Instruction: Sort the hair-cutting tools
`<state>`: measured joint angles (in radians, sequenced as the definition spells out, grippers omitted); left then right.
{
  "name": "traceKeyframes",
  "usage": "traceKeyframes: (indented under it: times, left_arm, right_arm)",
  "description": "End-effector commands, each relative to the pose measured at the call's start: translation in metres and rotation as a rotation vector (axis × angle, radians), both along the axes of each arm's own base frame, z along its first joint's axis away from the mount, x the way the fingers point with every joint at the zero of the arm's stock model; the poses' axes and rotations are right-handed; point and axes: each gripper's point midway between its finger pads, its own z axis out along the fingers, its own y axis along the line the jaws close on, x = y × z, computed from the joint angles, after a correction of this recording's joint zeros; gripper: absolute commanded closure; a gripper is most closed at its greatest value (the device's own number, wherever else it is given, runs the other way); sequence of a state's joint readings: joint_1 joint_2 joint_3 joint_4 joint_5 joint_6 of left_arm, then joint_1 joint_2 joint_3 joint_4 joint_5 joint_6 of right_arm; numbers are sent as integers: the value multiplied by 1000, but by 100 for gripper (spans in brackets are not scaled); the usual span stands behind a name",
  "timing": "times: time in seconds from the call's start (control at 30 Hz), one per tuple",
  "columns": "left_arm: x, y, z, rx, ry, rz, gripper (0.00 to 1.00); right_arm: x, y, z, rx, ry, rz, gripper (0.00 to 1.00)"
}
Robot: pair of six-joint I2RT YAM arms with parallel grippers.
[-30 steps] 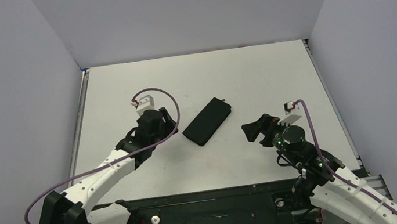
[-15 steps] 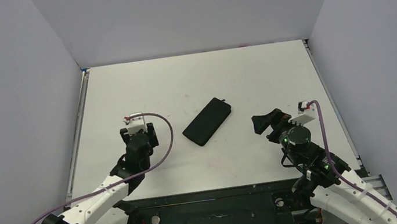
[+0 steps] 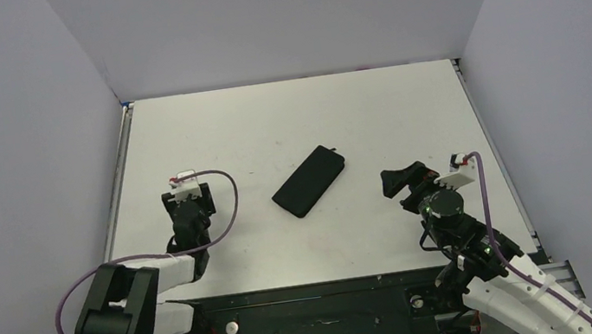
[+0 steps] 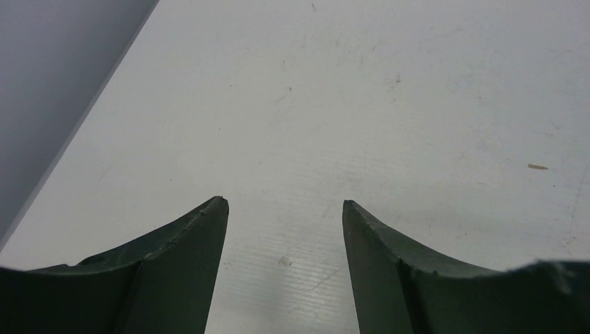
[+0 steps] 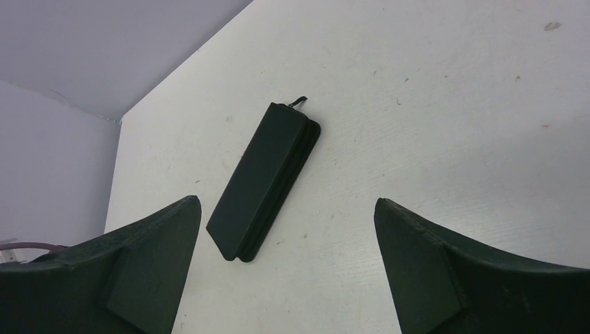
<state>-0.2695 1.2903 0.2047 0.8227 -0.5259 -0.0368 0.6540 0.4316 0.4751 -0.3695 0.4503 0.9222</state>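
The left tool [image 4: 284, 203] and right tool [image 5: 285, 200] both gape, released and empty. No scissors or comb show; probably they sit inside the shut black zip case [image 3: 309, 182] mid-bench [image 3: 372, 112]. It looks light, flat and stiffish, best pinched across its narrow width.

No writing, brand, number or sign can be read in any view. The flat black case [image 3: 309, 182] near the middle of the counter [image 3: 372, 112] shows only plain dark faces. The small white block on the left wrist [image 3: 183, 181] and its twin on the right wrist [image 3: 460, 163] are too small for any marking to be made out.
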Motion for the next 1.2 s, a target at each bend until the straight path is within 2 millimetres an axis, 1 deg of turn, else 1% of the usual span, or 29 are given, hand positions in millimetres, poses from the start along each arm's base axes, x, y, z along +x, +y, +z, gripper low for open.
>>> traceKeyframes:
  times: [0.0, 0.1, 0.17, 0.2, 0.23, 0.3, 0.37, 0.4, 0.43, 0.47, 0.5, 0.53, 0.57, 0.6, 0.63, 0.67, 0.7, 0.73, 0.77, 0.8, 0.83, 0.87, 0.9, 0.93, 0.97, 1.0, 1.03, 1.07, 1.17]
  left_arm:
    - [25, -11, 39, -2, -198, -104, 41]
    - [25, 7, 28, -83, -201, -51, 41]
    - [26, 19, 26, -113, -228, -20, 41]
    - [31, 19, 30, -141, -234, -14, 41]
    - [31, 24, 21, -147, -186, 3, 41]
    - [36, 28, 20, -150, -179, 13, 41]
    - [37, 27, 20, -150, -167, 11, 41]
    - [37, 27, 20, -149, -169, 13, 40]
    - [37, 27, 20, -146, -171, 14, 40]
    - [37, 26, 20, -144, -170, 10, 40]
    - [37, 26, 20, -145, -168, 9, 40]
    - [38, 26, 20, -143, -167, 8, 40]
    - [38, 25, 20, -142, -168, 7, 40]
    - [38, 25, 21, -142, -170, 8, 40]
    - [38, 25, 21, -142, -169, 8, 40]
    - [38, 26, 20, -142, -169, 9, 40]
    - [38, 25, 20, -142, -167, 8, 40]
    - [38, 25, 20, -141, -166, 8, 40]
    - [38, 25, 20, -139, -165, 8, 40]
    - [38, 24, 20, -138, -165, 5, 40]
    - [38, 24, 20, -137, -165, 4, 40]
    - [38, 24, 20, -137, -164, 2, 40]
    - [38, 24, 20, -137, -164, 2, 40]
    - [38, 23, 20, -137, -164, 2, 40]
    - [39, 23, 20, -137, -165, 2, 40]
    - [39, 23, 20, -137, -166, 1, 40]
    - [39, 23, 20, -137, -165, 1, 40]
    - [39, 23, 20, -137, -164, 1, 40]
    - [38, 24, 20, -137, -164, 2, 40]
  right_arm:
    - [4, -6, 9, 26, -41, -44, 9]
    - [7, -8, 5, 16, -28, -65, 9]
    - [9, -13, 0, 2, -12, -105, 9]
    - [11, -19, -1, -9, -8, -141, 9]
    - [13, -24, -1, -10, -5, -180, 9]
    - [16, -32, 0, -14, -19, -234, 9]
    - [21, -41, 9, -27, -70, -285, 9]
    - [26, -42, 20, -12, -119, -305, 9]
    - [28, -51, 25, -69, -149, -343, 9]
    - [34, -53, 39, -117, -203, -354, 9]
    - [38, -62, 59, -110, -270, -418, 9]
    - [42, -68, 60, -240, -263, -436, 9]
    - [45, -81, 76, -240, -304, -520, 9]
    - [53, -85, 74, -359, -269, -538, 9]
    - [57, -98, 79, -385, -265, -596, 9]
    - [67, -101, 74, -451, -226, -607, 9]
    - [73, -114, 70, -479, -200, -641, 9]
    - [80, -117, 58, -520, -162, -639, 9]
    - [84, -128, 52, -537, -148, -649, 9]
    - [85, -133, 33, -577, -109, -643, 9]
    - [84, -141, 27, -583, -102, -663, 9]
    - [81, -145, 5, -630, -59, -649, 9]
    - [83, -148, 1, -632, -69, -649, 9]
    - [81, -152, -20, -700, -18, -626, 9]
    - [82, -154, -21, -697, -36, -641, 9]
    - [80, -158, -36, -736, 5, -640, 9]
    - [81, -160, -39, -726, -4, -654, 9]
    - [83, -162, -50, -723, 14, -654, 9]
    - [91, -160, -48, -709, -46, -635, 9]
